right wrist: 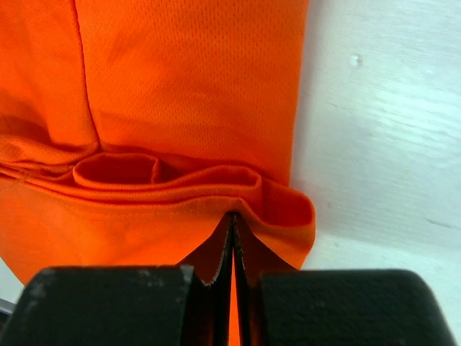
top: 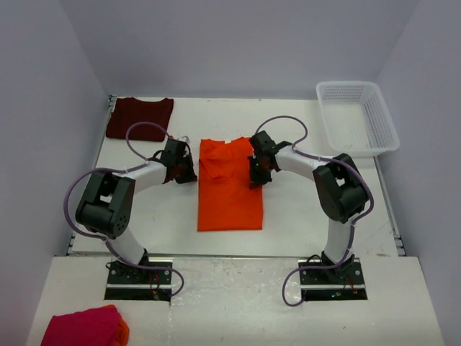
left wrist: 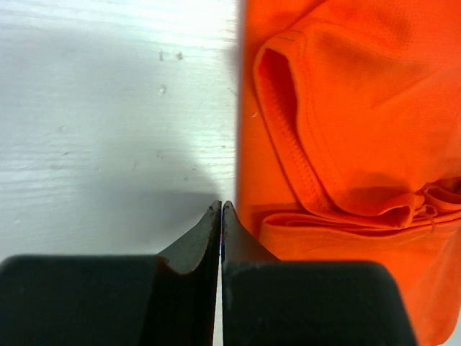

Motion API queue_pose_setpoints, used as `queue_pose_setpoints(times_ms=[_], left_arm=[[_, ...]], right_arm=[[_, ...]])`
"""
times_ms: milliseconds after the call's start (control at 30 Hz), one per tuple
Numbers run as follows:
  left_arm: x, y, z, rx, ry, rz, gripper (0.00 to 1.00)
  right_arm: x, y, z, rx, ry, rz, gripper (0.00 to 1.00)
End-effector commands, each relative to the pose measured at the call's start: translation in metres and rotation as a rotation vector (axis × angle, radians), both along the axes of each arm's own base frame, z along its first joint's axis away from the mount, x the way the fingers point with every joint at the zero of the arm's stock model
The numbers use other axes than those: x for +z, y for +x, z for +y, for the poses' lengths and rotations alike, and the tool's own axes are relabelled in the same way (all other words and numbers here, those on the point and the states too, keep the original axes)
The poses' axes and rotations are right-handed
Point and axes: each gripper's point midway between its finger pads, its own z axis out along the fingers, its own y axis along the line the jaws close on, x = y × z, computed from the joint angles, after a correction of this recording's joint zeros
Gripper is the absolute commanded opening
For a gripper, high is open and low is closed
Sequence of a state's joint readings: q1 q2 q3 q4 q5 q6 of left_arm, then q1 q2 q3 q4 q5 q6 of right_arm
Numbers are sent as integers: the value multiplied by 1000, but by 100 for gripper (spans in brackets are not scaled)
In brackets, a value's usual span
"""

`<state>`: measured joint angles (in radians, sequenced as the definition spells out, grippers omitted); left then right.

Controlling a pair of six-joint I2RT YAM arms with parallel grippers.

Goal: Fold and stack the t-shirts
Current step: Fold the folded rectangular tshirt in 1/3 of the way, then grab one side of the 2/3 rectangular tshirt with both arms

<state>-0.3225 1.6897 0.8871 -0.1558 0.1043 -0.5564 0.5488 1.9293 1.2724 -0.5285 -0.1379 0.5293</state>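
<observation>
The orange t-shirt [top: 229, 191] lies partly folded in the middle of the table, sleeves turned in near its top. The maroon t-shirt [top: 140, 117] lies flat at the far left corner. My right gripper [top: 255, 177] is at the orange shirt's right edge; in the right wrist view [right wrist: 233, 216] it is shut on a raised fold of the orange cloth [right wrist: 180, 94]. My left gripper [top: 189, 173] is at the shirt's left edge. In the left wrist view [left wrist: 221, 207] it is shut, no cloth shows between the fingers, and the orange shirt [left wrist: 346, 108] lies just to the right.
A white plastic basket [top: 356, 115] stands at the far right corner. A pink-red cloth bundle with an orange edge [top: 85, 328] lies off the table at the near left. Walls close in the table on three sides.
</observation>
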Motion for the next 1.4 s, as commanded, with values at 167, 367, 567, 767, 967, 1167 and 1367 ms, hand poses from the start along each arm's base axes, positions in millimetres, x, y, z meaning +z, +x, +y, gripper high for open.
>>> queue_pose_setpoints(times_ms=[167, 367, 567, 767, 967, 1167, 1367], left_arm=[[58, 7, 35, 145, 99, -166, 0], [68, -23, 25, 110, 21, -151, 7], [68, -84, -11, -42, -240, -68, 29], [78, -124, -18, -95, -380, -110, 44], [62, -144, -19, -117, -398, -49, 52], [40, -153, -11, -94, -350, 18, 52], [38, -151, -6, -87, -308, 20, 52]], right_arm=[[112, 25, -15, 20, 33, -336, 0], [147, -9, -27, -24, 119, -368, 55], [125, -76, -23, -24, 359, -313, 72], [88, -115, -39, -62, 422, -289, 69], [55, -134, -35, -93, 468, -184, 67], [34, -145, -36, -112, 477, -142, 65], [14, -154, -33, -114, 442, -98, 63]])
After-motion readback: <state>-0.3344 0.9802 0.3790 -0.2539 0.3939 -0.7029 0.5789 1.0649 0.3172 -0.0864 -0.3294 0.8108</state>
